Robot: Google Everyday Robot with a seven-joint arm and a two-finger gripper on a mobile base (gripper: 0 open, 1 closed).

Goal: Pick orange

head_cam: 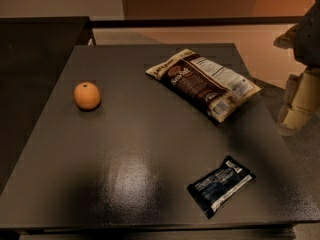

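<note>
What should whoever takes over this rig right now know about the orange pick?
Pincer: at the right edge of the view, beyond the table's right side, far from the fruit.
Small round matte orange fruit: sits alone on the left rear part of the dark grey tabletop.
Brown crinkled snack bag lies at rear right and a flat dark blue packet at front right, both apart from the fruit.
Done: no grasp yet.
Left: reach across the table, grip the fruit, lift it.
</note>
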